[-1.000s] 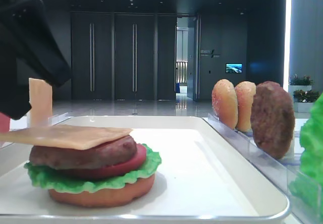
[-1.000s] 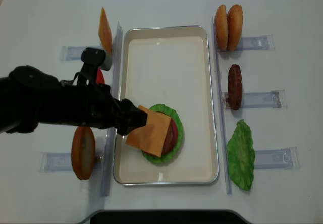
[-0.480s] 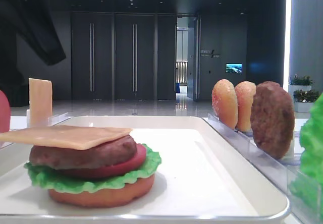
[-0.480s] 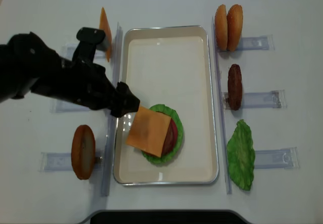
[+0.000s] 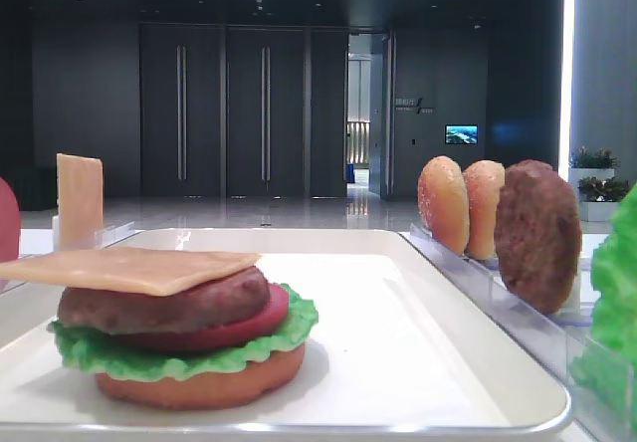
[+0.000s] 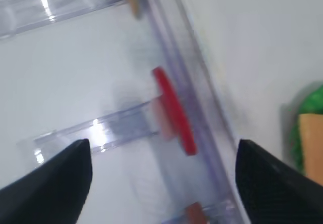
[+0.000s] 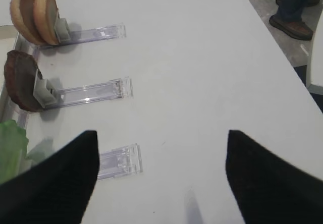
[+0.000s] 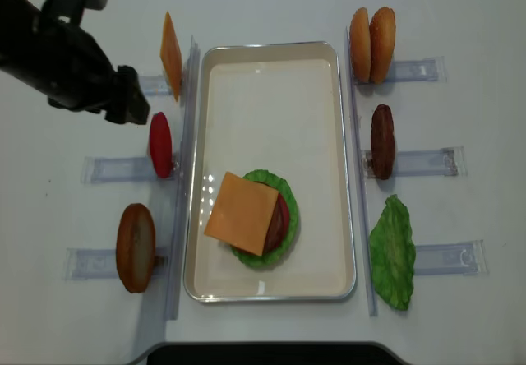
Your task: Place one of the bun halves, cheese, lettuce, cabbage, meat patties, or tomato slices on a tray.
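On the white tray lies a stack with a cheese slice on top, over a meat patty, a tomato slice, lettuce and a bun half. My left gripper hangs open and empty to the left of the tray, above the racks. In the blurred left wrist view a red tomato slice stands between its fingers. My right gripper is open over bare table, with nothing between its fingers.
Left racks hold an upright cheese slice, a tomato slice and a bun half. Right racks hold two bun halves, a patty and a lettuce leaf. Clear rails flank the tray.
My left gripper has drawn back from the stack, up and to the left over the racks, and has left the low view. The cheese stays on the stack.
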Motion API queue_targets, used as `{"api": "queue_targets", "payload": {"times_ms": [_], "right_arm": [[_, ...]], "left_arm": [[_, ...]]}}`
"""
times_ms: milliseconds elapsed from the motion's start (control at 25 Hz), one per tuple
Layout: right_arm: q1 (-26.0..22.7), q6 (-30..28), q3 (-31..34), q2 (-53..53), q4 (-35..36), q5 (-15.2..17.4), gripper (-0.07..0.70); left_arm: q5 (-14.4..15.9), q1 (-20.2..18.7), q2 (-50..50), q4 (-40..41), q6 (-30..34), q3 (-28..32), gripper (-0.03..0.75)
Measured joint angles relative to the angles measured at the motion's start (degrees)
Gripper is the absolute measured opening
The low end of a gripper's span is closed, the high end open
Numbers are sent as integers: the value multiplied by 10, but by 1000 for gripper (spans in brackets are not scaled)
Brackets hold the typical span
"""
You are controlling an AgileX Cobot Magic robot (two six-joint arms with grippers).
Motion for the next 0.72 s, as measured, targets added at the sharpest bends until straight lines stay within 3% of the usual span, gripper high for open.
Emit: {"api": "queue_targets", "payload": {"times_ms": [160, 320, 720], "right_arm": [[0, 0, 0, 0, 0, 0, 500], [0, 0, 0, 0, 0, 0, 500], [0, 0, 0, 0, 0, 0, 500]], "left_arm": [[50, 36, 0, 92, -65, -11, 692], [86, 47, 0, 149, -112, -12, 692], [176, 34, -2, 162, -166, -12, 692]]}}
